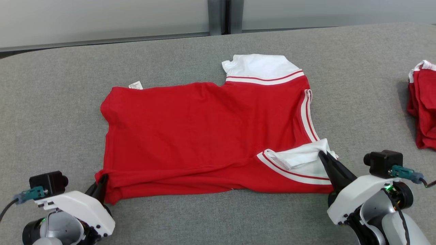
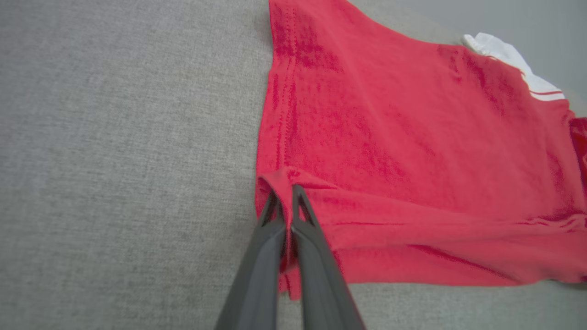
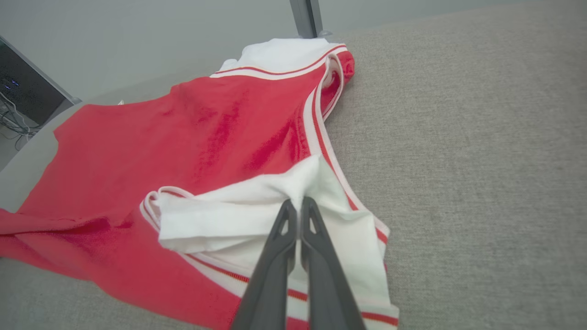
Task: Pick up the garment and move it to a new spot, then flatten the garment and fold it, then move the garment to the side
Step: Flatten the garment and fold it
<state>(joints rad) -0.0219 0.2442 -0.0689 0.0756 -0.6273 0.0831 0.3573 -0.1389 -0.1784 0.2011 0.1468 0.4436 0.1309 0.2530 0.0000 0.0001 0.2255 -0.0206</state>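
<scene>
The garment, a red shirt with white, stripe-trimmed sleeves, lies spread nearly flat on the grey table, hem to the left. Its far sleeve lies flat at the right, the near sleeve is bunched, and the near edge is rumpled.

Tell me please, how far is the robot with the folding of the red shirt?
Done: the red shirt lies spread nearly flat on the grey table. In hand: the left pincer is shut on its near hem corner and the right pincer on the near white sleeve, laying down a fold. Left: finishing the fold and moving the shirt aside.
</scene>
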